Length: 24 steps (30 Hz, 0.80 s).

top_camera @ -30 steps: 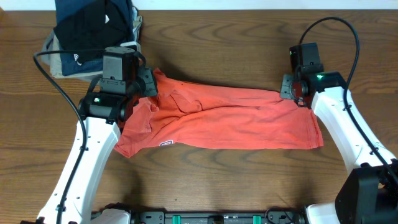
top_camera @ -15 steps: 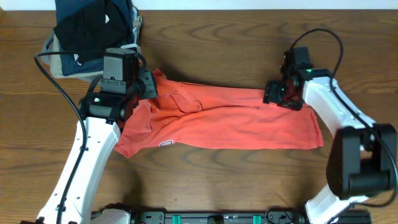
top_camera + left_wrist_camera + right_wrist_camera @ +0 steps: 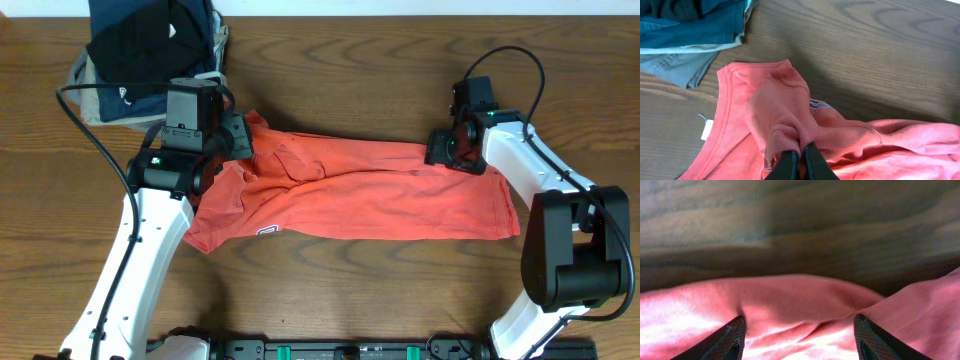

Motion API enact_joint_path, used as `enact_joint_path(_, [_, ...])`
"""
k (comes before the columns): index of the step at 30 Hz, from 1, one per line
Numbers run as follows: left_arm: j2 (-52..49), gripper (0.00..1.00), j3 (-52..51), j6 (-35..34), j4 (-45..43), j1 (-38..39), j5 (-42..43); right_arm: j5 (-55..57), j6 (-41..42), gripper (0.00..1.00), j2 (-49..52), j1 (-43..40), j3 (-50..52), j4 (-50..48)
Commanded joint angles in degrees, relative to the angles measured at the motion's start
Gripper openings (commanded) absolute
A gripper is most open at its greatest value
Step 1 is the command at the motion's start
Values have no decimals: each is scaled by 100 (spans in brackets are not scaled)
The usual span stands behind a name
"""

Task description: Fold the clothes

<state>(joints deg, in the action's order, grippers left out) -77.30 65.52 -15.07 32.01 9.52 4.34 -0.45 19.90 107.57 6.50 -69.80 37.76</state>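
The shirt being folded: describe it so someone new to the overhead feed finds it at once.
On the wooden table, look to the middle, where one garment lies spread out as a wide band. That is the T-shirt: salmon-red and loose, unlike the folded stack of dark garments at the far left corner.

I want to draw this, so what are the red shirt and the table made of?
The T-shirt looks like soft knit cloth, maybe cotton: matte, wrinkled and bunched, with a stitched neck edge. The table looks like wood or a wood-look top: brown grain lines, smooth, slightly shiny. Which one, I cannot tell.
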Motion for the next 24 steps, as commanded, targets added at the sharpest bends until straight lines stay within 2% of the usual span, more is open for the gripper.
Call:
enact_joint_path(1, [33,6,35,-4,11,-20,-46,365,-339,68,35,-92,-76,-131])
enact_joint_path(8, [24,6,35,-4,37,-20,-46,529,-640,69,35,-94,-76,-352])
enact_joint_path(15, [24,6,35,-4,35,-20,-46,-15,-761,66,109,-83,-52,-304])
enact_joint_path(21, [24,6,35,-4,37,-20,-46,4,-756,45,400,-83,-52,-282])
enact_joint_path(24, [24,6,35,-2,33,-20,-48,46,-752,30,409,-94,-52,-286])
